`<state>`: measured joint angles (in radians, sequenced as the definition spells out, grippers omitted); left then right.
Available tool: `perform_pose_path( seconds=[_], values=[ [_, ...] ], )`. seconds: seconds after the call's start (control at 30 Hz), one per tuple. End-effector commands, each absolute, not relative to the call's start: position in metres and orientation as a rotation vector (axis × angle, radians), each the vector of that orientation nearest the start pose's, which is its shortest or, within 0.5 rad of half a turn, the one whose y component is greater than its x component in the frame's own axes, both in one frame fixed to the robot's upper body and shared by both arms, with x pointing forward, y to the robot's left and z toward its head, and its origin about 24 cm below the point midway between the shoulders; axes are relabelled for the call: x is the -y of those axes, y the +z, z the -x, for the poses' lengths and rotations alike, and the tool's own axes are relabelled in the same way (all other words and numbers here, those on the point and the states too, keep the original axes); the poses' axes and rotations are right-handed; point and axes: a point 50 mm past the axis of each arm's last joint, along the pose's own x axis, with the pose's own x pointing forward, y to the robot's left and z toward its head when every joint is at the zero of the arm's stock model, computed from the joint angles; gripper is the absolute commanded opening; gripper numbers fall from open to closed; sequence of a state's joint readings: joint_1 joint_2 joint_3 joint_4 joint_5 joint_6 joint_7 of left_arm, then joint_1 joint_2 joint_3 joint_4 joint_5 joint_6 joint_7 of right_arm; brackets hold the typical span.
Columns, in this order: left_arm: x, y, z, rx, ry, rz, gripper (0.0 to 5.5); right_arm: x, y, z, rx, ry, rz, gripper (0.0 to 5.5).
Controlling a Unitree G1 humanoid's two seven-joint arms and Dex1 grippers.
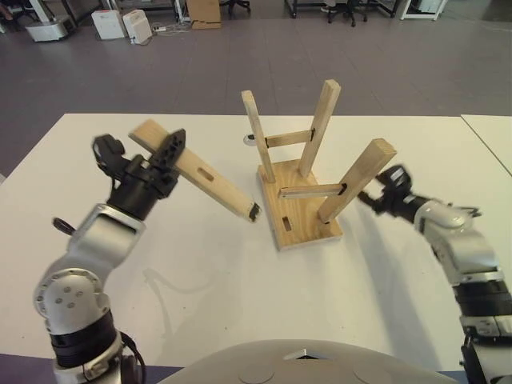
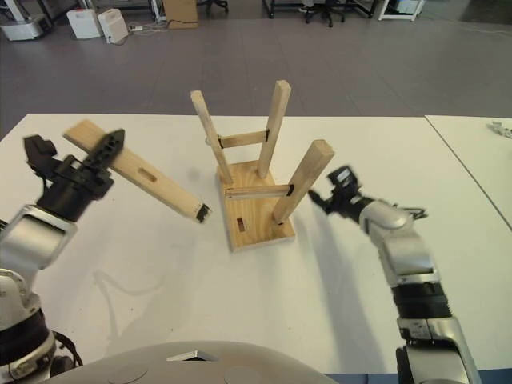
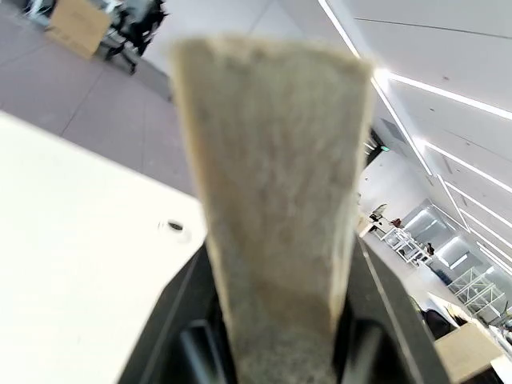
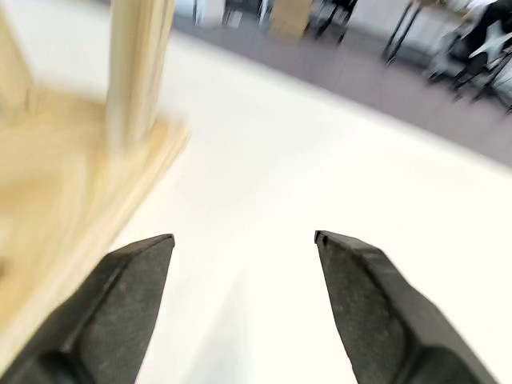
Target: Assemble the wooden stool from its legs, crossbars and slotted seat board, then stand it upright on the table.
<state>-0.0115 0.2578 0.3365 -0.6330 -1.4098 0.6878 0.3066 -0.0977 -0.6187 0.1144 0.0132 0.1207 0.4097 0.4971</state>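
Left gripper (image 1: 170, 152) clamps a loose leg (image 1: 212, 182) near its upper end and holds it slanted above the table (image 1: 200, 296) (head view). Seat board (image 1: 310, 232) lies flat mid-table, with three legs (image 1: 320, 128) and two crossbars (image 1: 286, 138) fitted, pointing up. Right gripper (image 1: 366, 197) sits just beside the nearest fitted leg. Left wrist view: the loose leg is gripped between the black jaws. Right wrist view: fingers (image 4: 120, 296) are spread wide and hold nothing, with the board's corner near.

surface: white table (image 1: 240, 312) | on it: seat board (image 1: 308, 230), small round object (image 1: 250, 138)
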Motion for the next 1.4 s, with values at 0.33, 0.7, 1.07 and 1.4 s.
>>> perform_pose_path(
  seconds=[0.33, 0.7, 1.07, 1.4],
  values=[
    [-0.181, 0.113, -0.22, -0.024, 0.07, 0.803, 1.03, 0.168, 0.028, -0.229, -0.391, 0.693, 0.482, 3.28],
    [-0.172, 0.137, -0.237, 0.092, -0.009, 0.809, 1.03, 0.16, 0.026, -0.228, -0.363, 0.732, 0.522, 3.28],
    [-0.157, 0.108, -0.241, -0.106, -0.074, 0.51, 1.02, 0.164, 0.027, -0.233, -0.349, 0.71, 0.543, 3.28],
    [-0.106, 0.104, -0.226, -0.193, -0.187, 0.329, 1.02, 0.163, 0.038, -0.24, -0.306, 0.697, 0.555, 3.28]
  ],
)
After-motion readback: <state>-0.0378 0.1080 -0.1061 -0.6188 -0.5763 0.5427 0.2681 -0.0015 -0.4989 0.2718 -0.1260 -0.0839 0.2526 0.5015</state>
